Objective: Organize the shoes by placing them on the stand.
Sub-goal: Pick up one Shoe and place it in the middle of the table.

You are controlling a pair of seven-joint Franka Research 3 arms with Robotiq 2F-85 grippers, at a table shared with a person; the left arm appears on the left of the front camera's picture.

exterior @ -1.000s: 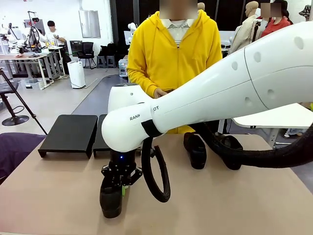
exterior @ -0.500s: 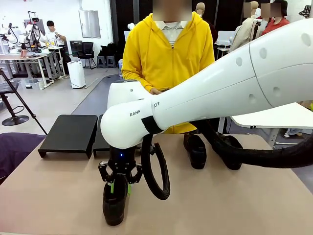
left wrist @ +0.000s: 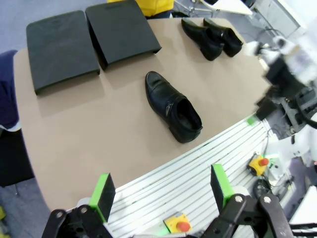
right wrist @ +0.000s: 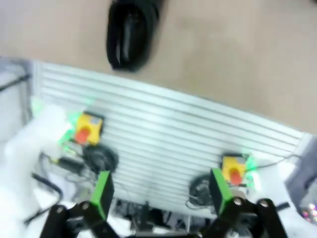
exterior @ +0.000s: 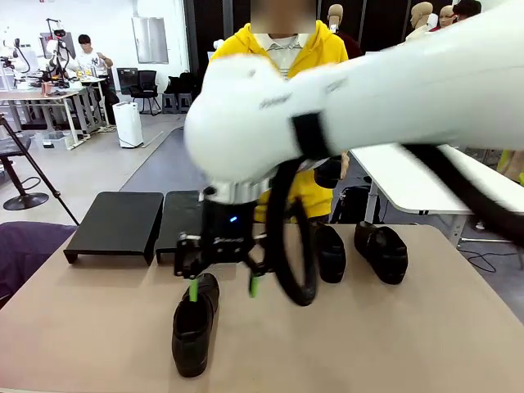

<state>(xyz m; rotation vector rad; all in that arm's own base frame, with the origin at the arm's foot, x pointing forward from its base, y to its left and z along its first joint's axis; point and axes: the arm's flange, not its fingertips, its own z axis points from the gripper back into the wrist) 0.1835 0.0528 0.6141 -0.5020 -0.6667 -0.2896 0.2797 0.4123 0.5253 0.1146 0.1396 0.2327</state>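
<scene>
One black glossy shoe (exterior: 194, 329) lies flat on the tan table near the front, also seen as the shoe (left wrist: 173, 106) and, blurred, as the shoe (right wrist: 130, 32). My right gripper (exterior: 223, 288) hangs high above the table, back toward the robot's base from the shoe, open, with nothing between its green pads (exterior: 193, 291). Two more shoes (exterior: 330, 252) (exterior: 382, 252) sit side by side at the far right, in front of the person. The stand is two black platforms (exterior: 119, 223) (exterior: 182, 217) at the far left, both bare. My left gripper (left wrist: 161, 191) is open, back over the robot's base.
A person in a yellow hoodie (exterior: 282, 61) stands at the far side of the table. The right arm (exterior: 368, 90) stretches across the picture from the right, its black cable (exterior: 286, 246) looping down. A slatted metal base with red-button boxes (right wrist: 84, 130) borders the table's near edge.
My right gripper has opened and let go of the shoe, then risen and shifted back. The shoe now rests flat on the table. The left arm has not moved.
</scene>
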